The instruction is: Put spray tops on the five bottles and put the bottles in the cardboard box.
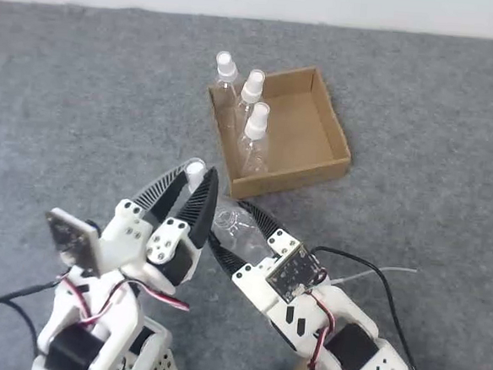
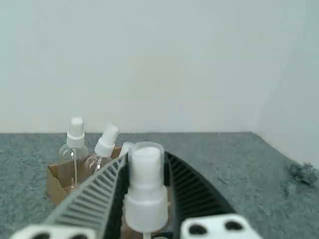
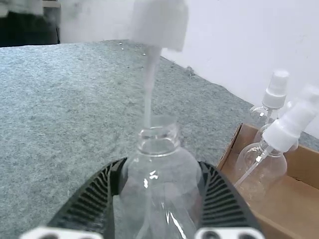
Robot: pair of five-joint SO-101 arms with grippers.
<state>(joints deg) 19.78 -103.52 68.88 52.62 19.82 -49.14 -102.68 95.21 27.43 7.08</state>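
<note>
Fingers (image 2: 94, 194) of left gripper (image 2: 145, 157), ribbed black, pinched a white plastic spray top (image 2: 146, 191); right gripper (image 3: 160, 172) clasped a clear round bottle (image 3: 158, 199).

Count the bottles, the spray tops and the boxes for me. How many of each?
Bottles: 4 (three in the cardboard box, one bottle in the right gripper)
Spray tops: 4 (three on the boxed bottles, one spray top in the left gripper)
Cardboard box: 1
Total: 9

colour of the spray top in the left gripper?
White; the plastic spray top shows best in left wrist view.
</note>
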